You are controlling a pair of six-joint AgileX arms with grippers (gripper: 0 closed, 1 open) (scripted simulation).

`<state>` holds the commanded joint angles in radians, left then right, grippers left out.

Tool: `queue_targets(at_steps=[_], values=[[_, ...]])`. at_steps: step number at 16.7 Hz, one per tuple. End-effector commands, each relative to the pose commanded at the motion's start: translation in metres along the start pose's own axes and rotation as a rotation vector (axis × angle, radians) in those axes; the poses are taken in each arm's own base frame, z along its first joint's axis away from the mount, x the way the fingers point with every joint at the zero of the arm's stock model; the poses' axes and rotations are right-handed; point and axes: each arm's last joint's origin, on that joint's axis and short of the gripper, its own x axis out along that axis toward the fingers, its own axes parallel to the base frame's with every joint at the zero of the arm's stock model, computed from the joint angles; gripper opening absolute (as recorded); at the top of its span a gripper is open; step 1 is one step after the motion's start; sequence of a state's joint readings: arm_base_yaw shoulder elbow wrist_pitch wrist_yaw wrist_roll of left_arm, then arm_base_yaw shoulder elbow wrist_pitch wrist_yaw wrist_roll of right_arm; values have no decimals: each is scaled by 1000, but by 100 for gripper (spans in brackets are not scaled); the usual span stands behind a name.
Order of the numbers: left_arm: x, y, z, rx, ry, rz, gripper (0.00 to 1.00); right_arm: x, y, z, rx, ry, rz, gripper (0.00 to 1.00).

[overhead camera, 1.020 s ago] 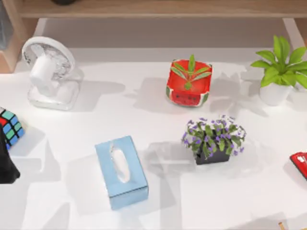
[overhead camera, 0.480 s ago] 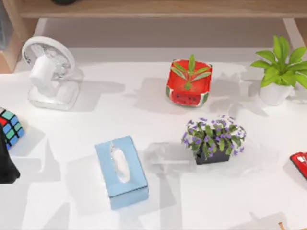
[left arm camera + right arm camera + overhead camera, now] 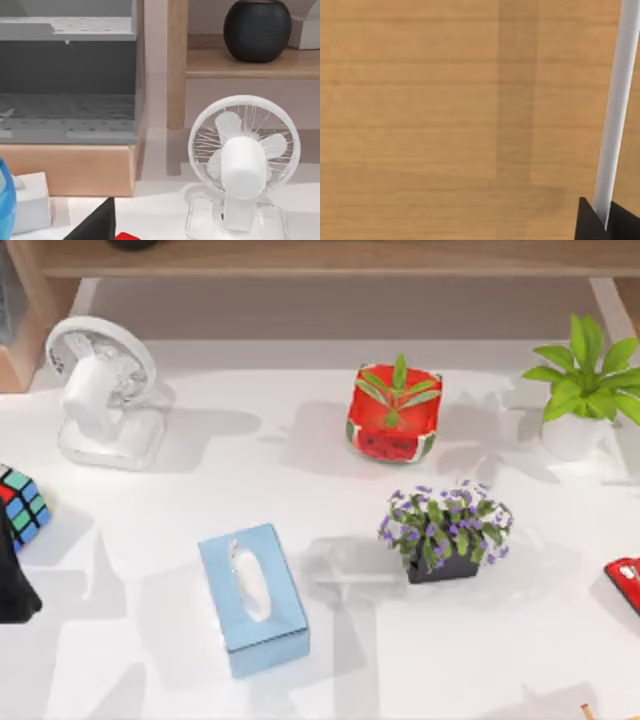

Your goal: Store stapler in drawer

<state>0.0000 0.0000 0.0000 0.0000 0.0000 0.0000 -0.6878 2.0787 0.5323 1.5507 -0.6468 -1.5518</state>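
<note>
The stapler is a small glossy red object with a black edge, cut off by the right edge of the top view, on the white table. A black part of my left arm shows at the table's left edge, beside the colour cube, far from the stapler. In the left wrist view a grey open drawer sits in a wooden frame beyond the white fan. The right wrist view faces a wooden surface with a white strip and a black corner.
A blue tissue box lies front centre. A purple flower pot stands right of the middle, with a red watermelon pot behind it. The white fan is back left, a green plant back right. A wooden shelf runs along the back.
Faint shadows on the table near the purple flower pot and the right side have shifted slightly. No object has moved.
</note>
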Motion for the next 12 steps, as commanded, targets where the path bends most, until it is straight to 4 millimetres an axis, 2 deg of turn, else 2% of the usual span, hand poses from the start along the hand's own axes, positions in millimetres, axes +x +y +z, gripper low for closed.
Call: queue_targets(at_steps=[2, 6, 12], values=[[0, 0, 0, 0, 0, 0, 100, -11, 0, 1, 0, -2, 0, 0], [0, 0, 0, 0, 0, 0, 100, -13, 0, 2, 1, -3, 1, 0], [0, 0, 0, 0, 0, 0, 100, -13, 0, 2, 1, -3, 1, 45]])
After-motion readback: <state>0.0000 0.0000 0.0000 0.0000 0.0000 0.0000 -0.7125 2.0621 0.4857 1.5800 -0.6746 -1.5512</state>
